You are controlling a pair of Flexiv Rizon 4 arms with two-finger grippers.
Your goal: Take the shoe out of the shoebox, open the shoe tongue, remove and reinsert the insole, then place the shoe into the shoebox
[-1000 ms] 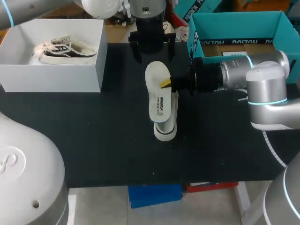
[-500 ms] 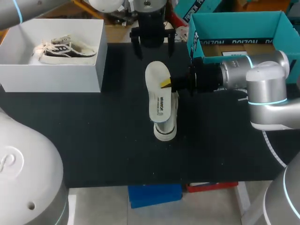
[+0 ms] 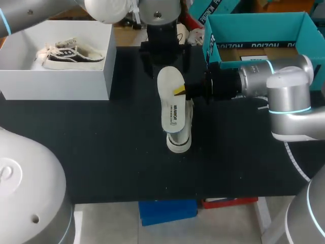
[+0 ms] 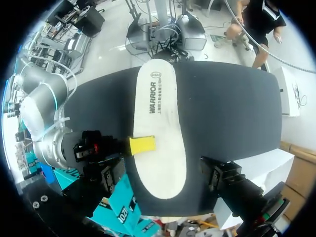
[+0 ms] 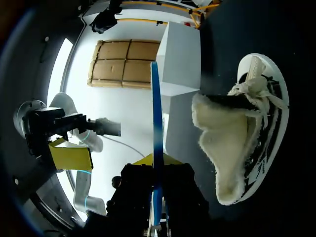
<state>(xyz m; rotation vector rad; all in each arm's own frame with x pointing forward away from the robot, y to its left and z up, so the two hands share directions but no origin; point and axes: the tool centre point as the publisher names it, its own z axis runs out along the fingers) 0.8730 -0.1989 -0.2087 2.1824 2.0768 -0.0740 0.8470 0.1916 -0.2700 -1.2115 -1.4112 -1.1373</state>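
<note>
Right arm (image 3: 284,86): silver-grey rounded links, thin light-blue joint rings, black housing behind the jaws, yellow fingertip (image 4: 142,144). Left arm (image 3: 106,7): white domed joint, black housing behind jaws.

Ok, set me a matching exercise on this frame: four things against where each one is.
Things:
1 insole
2 fleece-lined shoe
3 white shoebox
4 teal shoebox

Places:
A at the table's left, a sneaker inside
B on the black mat, under the insole
C gripped by the right gripper
D behind the right arm

Pairs: 1-C, 2-B, 3-A, 4-D
</note>
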